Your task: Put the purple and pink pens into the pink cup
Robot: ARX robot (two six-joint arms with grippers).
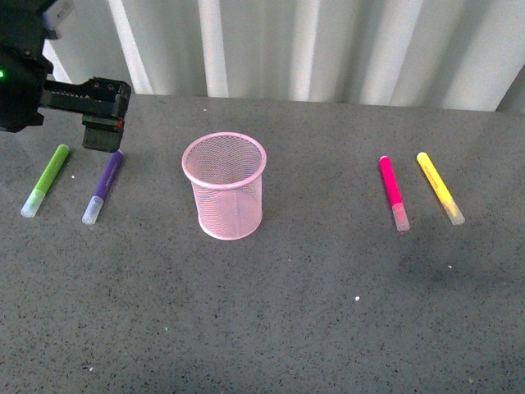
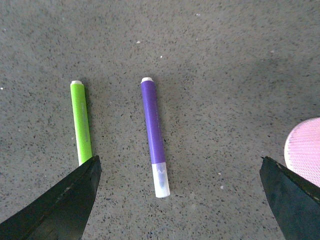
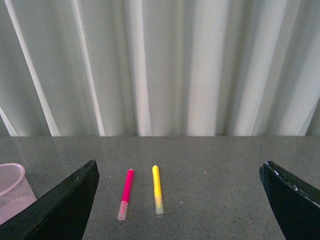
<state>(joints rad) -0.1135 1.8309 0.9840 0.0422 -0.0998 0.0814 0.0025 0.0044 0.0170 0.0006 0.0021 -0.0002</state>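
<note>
While the left tool is hovering with fingers spread wide, the purple pen is lying flat on the surface just beneath, between them; seemingly light, rigid and slick, it is inviting a mid-barrel pinch.

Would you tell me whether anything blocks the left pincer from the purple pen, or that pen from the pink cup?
Nothing visible. The open left pincer hangs over the purple pen, bare table separates it from the pink cup, and the green marker lies on its other side.
</note>
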